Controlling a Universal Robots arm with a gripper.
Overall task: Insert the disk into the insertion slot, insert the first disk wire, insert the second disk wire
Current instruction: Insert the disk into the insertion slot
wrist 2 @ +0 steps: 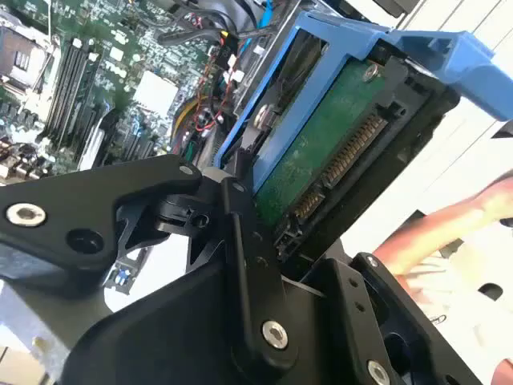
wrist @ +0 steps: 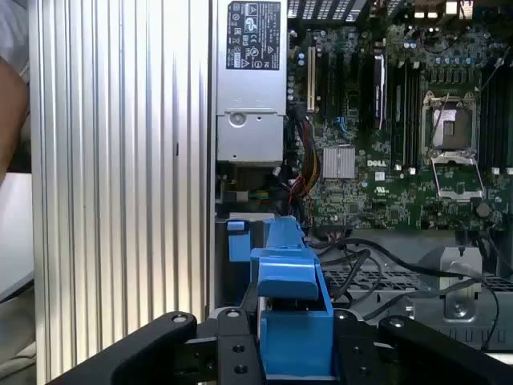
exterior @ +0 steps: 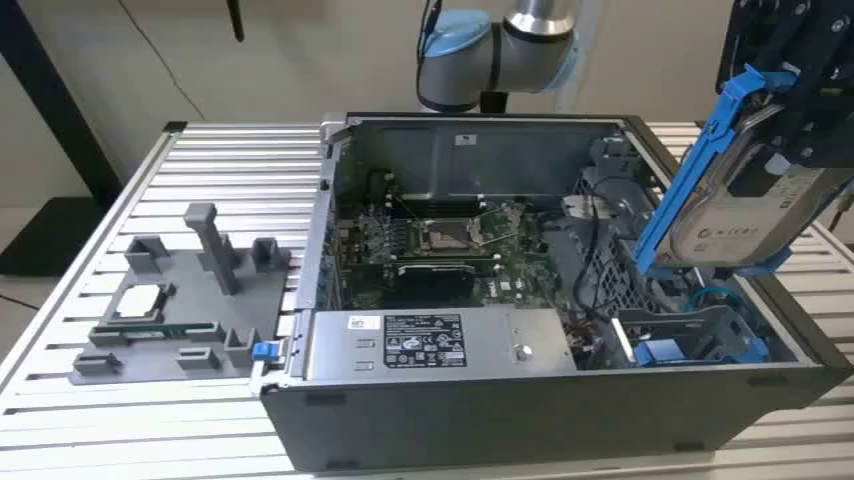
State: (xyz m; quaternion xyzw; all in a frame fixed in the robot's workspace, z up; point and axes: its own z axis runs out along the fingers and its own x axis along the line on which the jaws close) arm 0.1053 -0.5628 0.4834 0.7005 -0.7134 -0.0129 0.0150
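Exterior view: disk [exterior: 741,225] above cage [exterior: 694,330], cables [exterior: 585,255]

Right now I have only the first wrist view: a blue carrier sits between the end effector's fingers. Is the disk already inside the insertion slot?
Observer: No. In the exterior view the end effector holds the disk tilted in the air, above the insertion slot.
Operator: Which face shows there?
Observer: The silver face with the white label.
Operator: And the other face?
Observer: In the second wrist view it is a green circuit board with the connector row.
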